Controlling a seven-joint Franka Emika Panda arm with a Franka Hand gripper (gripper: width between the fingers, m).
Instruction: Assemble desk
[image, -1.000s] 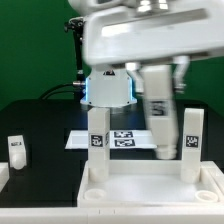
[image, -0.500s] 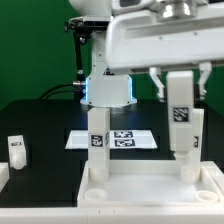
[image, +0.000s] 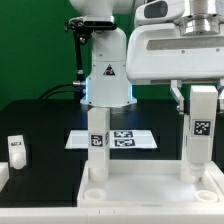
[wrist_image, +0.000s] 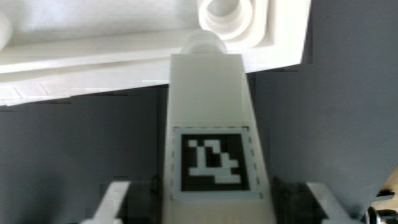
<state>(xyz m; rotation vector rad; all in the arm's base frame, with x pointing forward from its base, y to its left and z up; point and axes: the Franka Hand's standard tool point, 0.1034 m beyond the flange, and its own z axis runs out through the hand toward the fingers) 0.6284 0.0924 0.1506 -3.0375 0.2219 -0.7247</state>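
The white tabletop panel (image: 150, 187) lies flat at the front. One white tagged leg (image: 97, 150) stands upright on its end at the exterior view's left. My gripper (image: 200, 103) is shut on another tagged leg (image: 202, 125) and holds it upright over the panel's end at the exterior view's right. A leg standing there (image: 189, 166) is mostly hidden behind the held one. In the wrist view the held leg (wrist_image: 214, 120) runs between my fingers (wrist_image: 121, 205), with the panel (wrist_image: 107, 50) beyond it. A loose leg (image: 15, 150) lies on the table at the exterior view's far left.
The marker board (image: 122, 139) lies on the black table behind the panel. The robot's white base (image: 107, 75) stands behind it at centre. A low white block edge (image: 3, 175) shows at the exterior view's left border.
My gripper has carried the held leg toward the exterior view's right, from the panel's middle to over its right end. The other parts have not moved.
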